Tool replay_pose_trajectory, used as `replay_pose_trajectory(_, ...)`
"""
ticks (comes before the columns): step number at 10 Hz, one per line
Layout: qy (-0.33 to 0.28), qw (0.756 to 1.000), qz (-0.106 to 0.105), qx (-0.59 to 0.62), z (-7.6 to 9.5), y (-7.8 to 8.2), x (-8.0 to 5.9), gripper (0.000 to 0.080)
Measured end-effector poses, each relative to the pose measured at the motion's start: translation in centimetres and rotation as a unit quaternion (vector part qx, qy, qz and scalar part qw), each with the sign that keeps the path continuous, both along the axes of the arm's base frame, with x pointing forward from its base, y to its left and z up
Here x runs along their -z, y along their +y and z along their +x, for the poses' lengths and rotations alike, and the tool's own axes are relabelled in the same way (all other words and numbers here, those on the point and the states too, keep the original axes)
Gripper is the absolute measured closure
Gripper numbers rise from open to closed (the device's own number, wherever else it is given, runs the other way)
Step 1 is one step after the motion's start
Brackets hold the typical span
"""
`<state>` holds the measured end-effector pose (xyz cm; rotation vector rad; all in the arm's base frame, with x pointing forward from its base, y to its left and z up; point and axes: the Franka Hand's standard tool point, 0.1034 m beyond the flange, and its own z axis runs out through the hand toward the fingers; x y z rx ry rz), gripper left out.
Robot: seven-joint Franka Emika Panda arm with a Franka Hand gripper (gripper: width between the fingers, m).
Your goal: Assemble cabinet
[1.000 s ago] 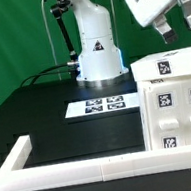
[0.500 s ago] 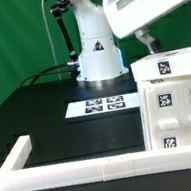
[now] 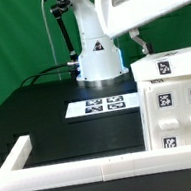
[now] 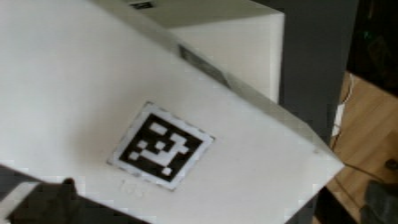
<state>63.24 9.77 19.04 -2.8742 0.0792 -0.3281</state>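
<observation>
Cabinet (image 3: 175, 98): big white plastic box with black-and-white square markers, standing tall, lower right of the exterior view.
Gripper (image 3: 138, 43): just above its top, probably close.
Jaws: cannot tell if apart or together.

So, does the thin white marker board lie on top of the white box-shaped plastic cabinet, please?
No, the marker board lies on the black table, at the exterior view's left of the cabinet.

The marker board (image 3: 106, 105) lies on the black table (image 3: 40, 108) beyond the white border frame (image 3: 66, 172).
</observation>
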Motion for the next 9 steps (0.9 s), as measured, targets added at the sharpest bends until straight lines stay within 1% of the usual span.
replay_pose_trajectory(1, -0.010, 0.999, -0.011, -0.039, 0.0, 0.0, 0.0, 0.0002)
replay_pose_trajectory(2, -0.024, 0.994, -0.029, -0.098, -0.1, 0.1, 0.2, 0.0002)
replay_pose_trajectory(3, -0.034, 0.987, -0.045, -0.148, -0.2, 0.3, 0.3, 0.0002)
replay_pose_trajectory(5, -0.050, 0.966, -0.071, -0.245, -0.3, 0.2, 1.1, 0.0002)
replay_pose_trajectory(7, -0.055, 0.953, -0.080, -0.287, -0.3, -0.3, 1.4, 0.0002)
replay_pose_trajectory(8, -0.058, 0.942, -0.089, -0.318, -0.4, -0.6, 1.8, 0.0002)
replay_pose_trajectory(9, -0.053, 0.945, -0.087, -0.312, -0.5, -0.6, 2.3, 0.0002)
